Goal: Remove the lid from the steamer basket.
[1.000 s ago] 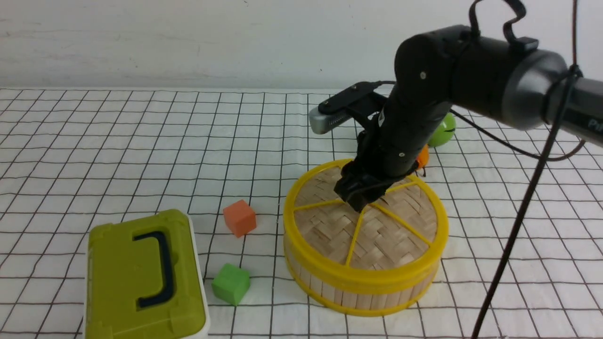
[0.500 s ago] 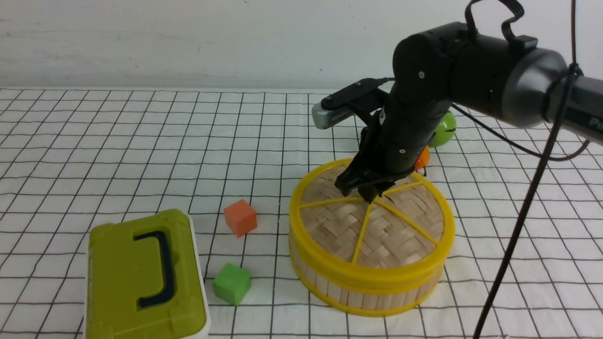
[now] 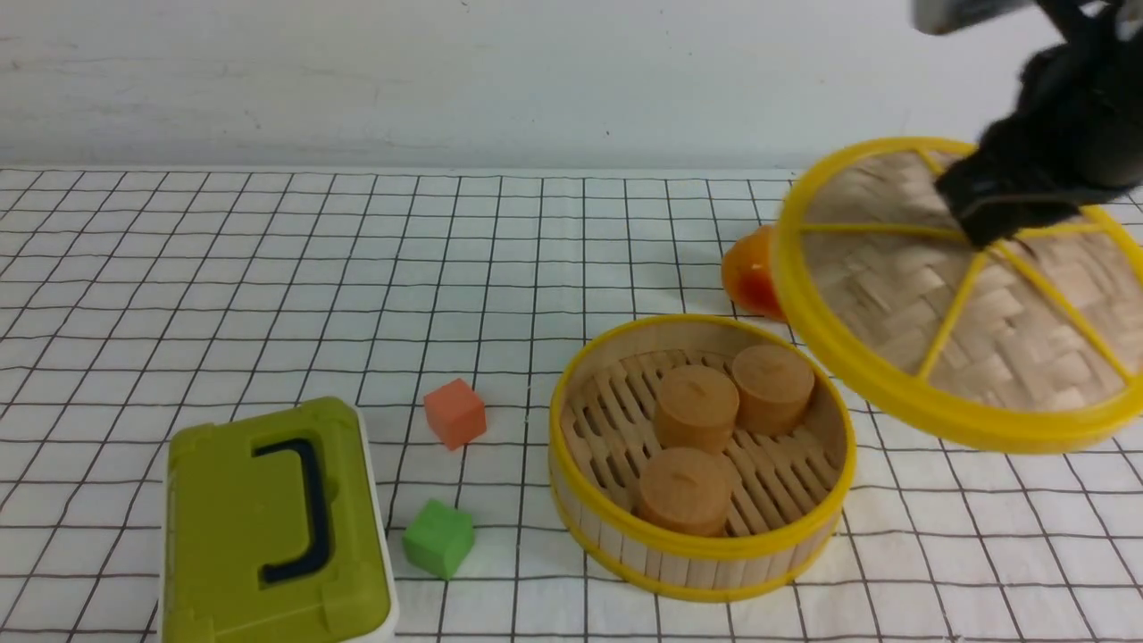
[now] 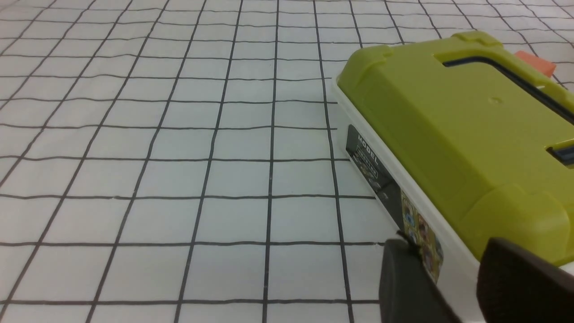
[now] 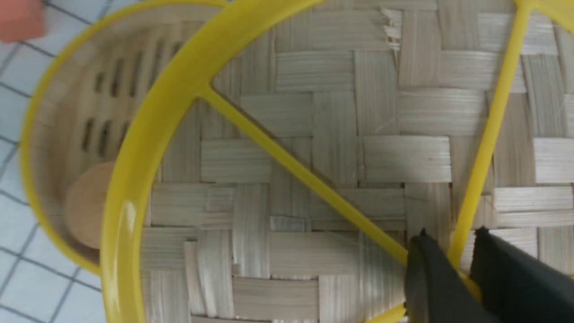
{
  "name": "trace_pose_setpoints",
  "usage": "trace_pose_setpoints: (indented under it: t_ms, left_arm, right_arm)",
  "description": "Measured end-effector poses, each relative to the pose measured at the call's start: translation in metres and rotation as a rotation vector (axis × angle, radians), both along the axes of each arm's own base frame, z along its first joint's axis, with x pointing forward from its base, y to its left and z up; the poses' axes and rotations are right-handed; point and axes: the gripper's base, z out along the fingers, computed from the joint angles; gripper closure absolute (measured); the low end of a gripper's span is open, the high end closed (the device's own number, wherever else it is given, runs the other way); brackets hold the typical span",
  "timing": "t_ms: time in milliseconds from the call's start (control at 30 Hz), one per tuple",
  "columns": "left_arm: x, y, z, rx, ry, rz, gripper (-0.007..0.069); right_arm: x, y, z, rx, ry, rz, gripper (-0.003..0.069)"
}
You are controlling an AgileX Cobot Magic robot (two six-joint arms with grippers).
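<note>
1 lid (image 3: pixel 969 295) now off bskt (image 3: pixel 702 541), up in air to its R | R grip (image 5: pixel 453 264) clenched on lid hub, L grip (image 4: pixel 430 273) jaws apart | 3 buns (image 3: pixel 696 409) exposed | set-down next, prob; landing spot unclear

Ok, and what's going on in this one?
The robot's black right gripper is holding the round woven-bamboo lid with yellow spokes by its centre, up in the air and clear of the round bamboo-slat basket with yellow rings. The basket sits uncovered, three brown cylindrical pieces inside it.
</note>
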Motion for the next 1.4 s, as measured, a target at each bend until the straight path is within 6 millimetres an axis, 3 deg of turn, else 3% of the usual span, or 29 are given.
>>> trace_pose_setpoints:
  t_ms: [33, 133, 267, 300, 433, 600, 767, 833, 900, 967, 1000, 1100, 1233, 1400]
  left_arm:
    - [0.000, 0.000, 0.000, 0.000, 0.000, 0.000, 0.0386]
    - [0.000, 0.000, 0.000, 0.000, 0.000, 0.000, 0.0386]
    - [0.000, 0.000, 0.000, 0.000, 0.000, 0.000, 0.0386]
    - [0.000, 0.000, 0.000, 0.000, 0.000, 0.000, 0.0386]
    - [0.000, 0.000, 0.000, 0.000, 0.000, 0.000, 0.0386]
    - [0.000, 0.000, 0.000, 0.000, 0.000, 0.000, 0.0386]
    - [0.000, 0.000, 0.000, 0.000, 0.000, 0.000, 0.0386]
    - [0.000, 0.000, 0.000, 0.000, 0.000, 0.000, 0.0386]
    - [0.000, 0.000, 0.000, 0.000, 0.000, 0.000, 0.0386]
    - [0.000, 0.000, 0.000, 0.000, 0.000, 0.000, 0.0386]
    - [0.000, 0.000, 0.000, 0.000, 0.000, 0.000, 0.0386]
    - [0.000, 0.000, 0.000, 0.000, 0.000, 0.000, 0.0386]
    - [0.000, 0.000, 0.000, 0.000, 0.000, 0.000, 0.0386]
    - [0.000, 0.000, 0.000, 0.000, 0.000, 0.000, 0.0386]
  right_arm:
    - [-0.001, -0.020, -0.012, 0.001, 0.003, -0.064, 0.0552]
    - [0.005, -0.051, -0.039, 0.020, -0.003, -0.171, 0.0552]
    - [0.015, -0.075, -0.078, 0.053, 0.011, -0.265, 0.0552]
    - [0.016, -0.076, -0.080, 0.053, 0.006, -0.269, 0.0552]
    - [0.032, -0.084, -0.128, 0.059, 0.065, -0.305, 0.0552]
    - [0.049, -0.085, -0.162, 0.063, 0.098, -0.317, 0.0552]
    - [0.057, -0.086, -0.183, 0.065, 0.137, -0.324, 0.0547]
    - [0.058, -0.086, -0.190, 0.063, 0.155, -0.325, 0.0505]
    - [0.058, -0.086, -0.190, 0.064, 0.153, -0.326, 0.0483]
    - [0.058, -0.086, -0.189, 0.076, 0.160, -0.343, 0.0384]
    - [0.057, -0.085, -0.188, 0.077, 0.160, -0.344, 0.0367]
    - [0.049, -0.084, -0.170, 0.101, 0.147, -0.361, 0.0319]
    - [0.031, -0.081, -0.126, 0.145, 0.052, -0.364, 0.0343]
    - [-0.018, -0.076, -0.055, 0.178, -0.171, -0.313, 0.0484]
